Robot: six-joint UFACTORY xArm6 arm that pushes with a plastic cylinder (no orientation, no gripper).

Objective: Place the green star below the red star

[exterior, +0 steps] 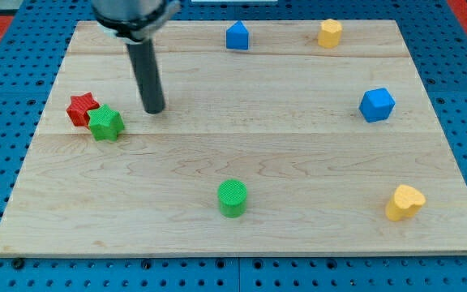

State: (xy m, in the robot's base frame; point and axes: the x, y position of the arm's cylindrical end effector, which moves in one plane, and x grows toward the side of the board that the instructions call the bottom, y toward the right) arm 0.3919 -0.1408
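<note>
On the pale wood-grain bench [298, 162], the ridged green star [104, 123] touches a red star [81, 109]; the other blocks are blue, yellow and green.

My tip [154, 109] just right of green star [104, 123], which touches red star [82, 109] at its lower right.

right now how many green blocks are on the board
2. The green star sits at the view's left, touching the red star, just left of my tip. The green cylinder stands near the bottom centre. None seems hidden.
</note>
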